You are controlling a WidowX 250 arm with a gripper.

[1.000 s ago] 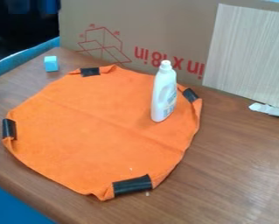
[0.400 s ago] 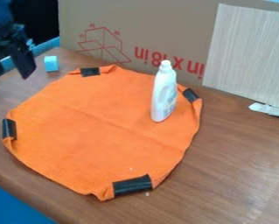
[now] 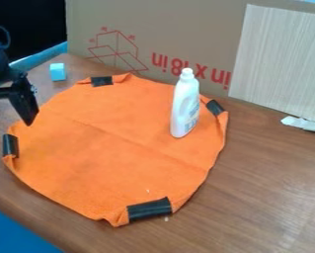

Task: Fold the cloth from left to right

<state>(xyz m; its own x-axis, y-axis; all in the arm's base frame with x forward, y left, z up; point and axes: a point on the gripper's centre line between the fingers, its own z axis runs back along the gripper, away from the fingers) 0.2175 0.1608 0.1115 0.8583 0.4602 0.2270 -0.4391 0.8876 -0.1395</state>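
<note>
The black gripper (image 3: 11, 121) hangs at the left edge of the camera view, open, its two fingers apart with nothing between them. It is above the left tape-marked corner of the orange cloth (image 3: 113, 148). The cloth lies spread out on the table, with black tape on its corners: one at the left (image 3: 11, 146), one at the back (image 3: 101, 81), one at the right (image 3: 215, 107) and one at the front (image 3: 149, 209). A faint crease runs across its middle.
A white bottle (image 3: 185, 104) stands upright on the cloth's right part. A light blue block (image 3: 57, 72) is on the table behind the cloth. A cardboard panel (image 3: 160, 29) rises along the back, and a white object (image 3: 303, 124) lies at the right.
The gripper has come into view at the upper left and then moved down toward the cloth's left corner. Cloth and bottle have stayed where they were.
</note>
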